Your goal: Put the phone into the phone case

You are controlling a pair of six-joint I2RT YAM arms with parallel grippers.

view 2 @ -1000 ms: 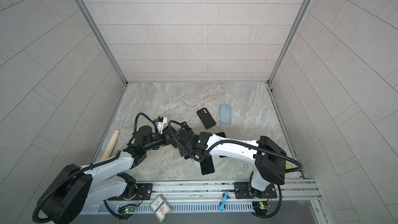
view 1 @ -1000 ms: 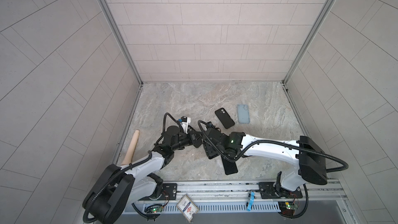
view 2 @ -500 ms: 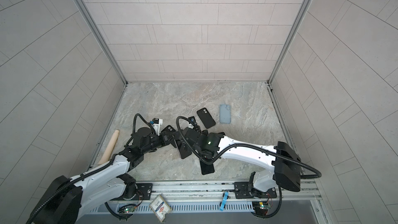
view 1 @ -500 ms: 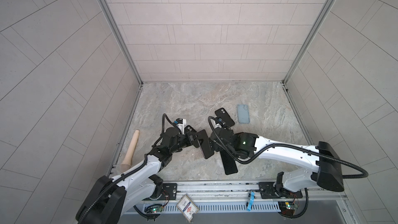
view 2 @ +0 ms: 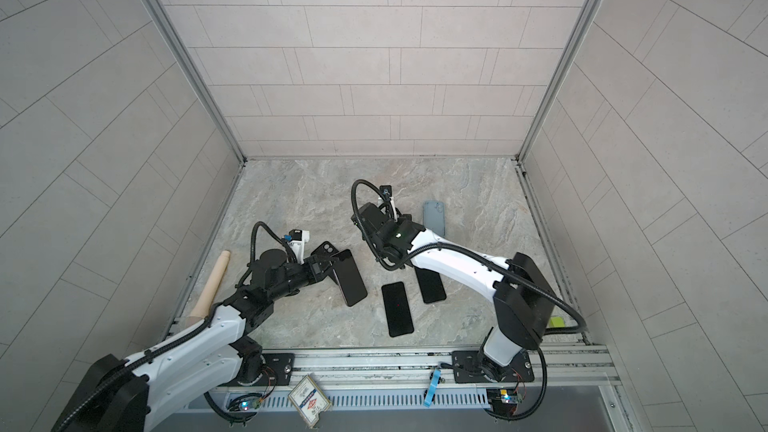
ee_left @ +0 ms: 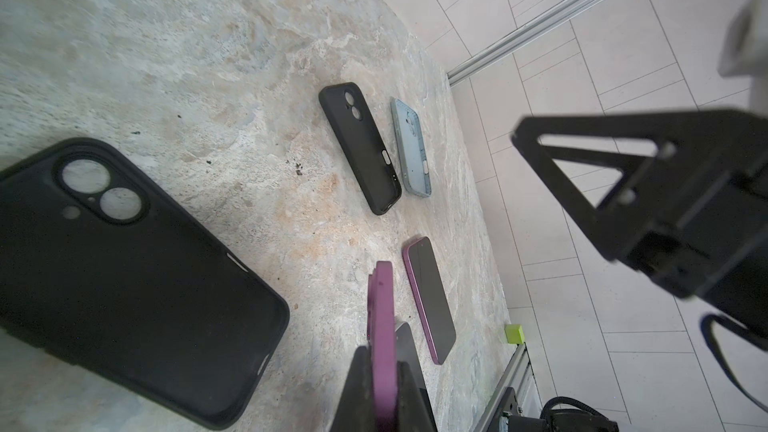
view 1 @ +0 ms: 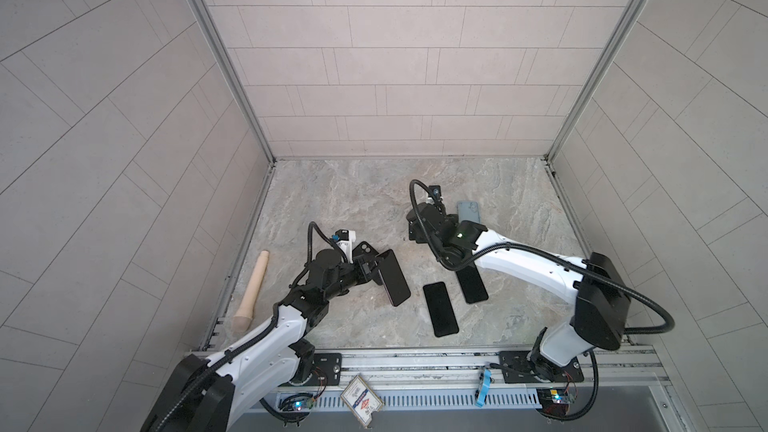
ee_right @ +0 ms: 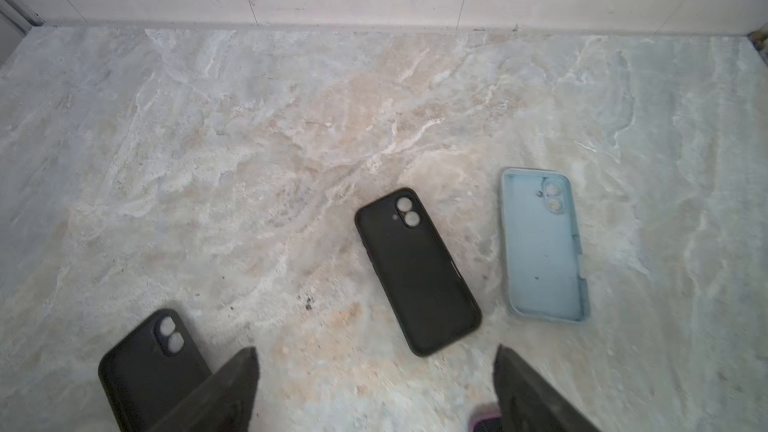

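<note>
Left wrist view: phone [ee_left: 383, 309] sat edge-on in the left gripper [ee_left: 382, 367], jaws pinched shut on its front and back faces, purple back showing. Both top views had it tilted up off the bench [view 1: 332, 201], low end toward the front, right beside the nearest black case [view 1: 365, 249]. Whether they touched, couldn't tell. That case looked open side up with its camera cutout toward the back. My read: rim grip kept the phone's face free so it could be tipped in corner first.

Right gripper [ee_right: 374, 351] had jaws wide and empty, hovering near the second black case [ee_right: 415, 272], with the blue case [ee_right: 542, 243] just beside that. Likely parked clear or lining up to steady a case.

Room: spare phone [view 1: 440, 309] lay near the held phone's low end, so that side was tight. Second spare phone [view 1: 471, 284] sat partly under the right arm. Bare bench behind the nearest case gave space to swing. Wooden stick [view 1: 251, 284] lay just inside the bench's left edge, out of play.
</note>
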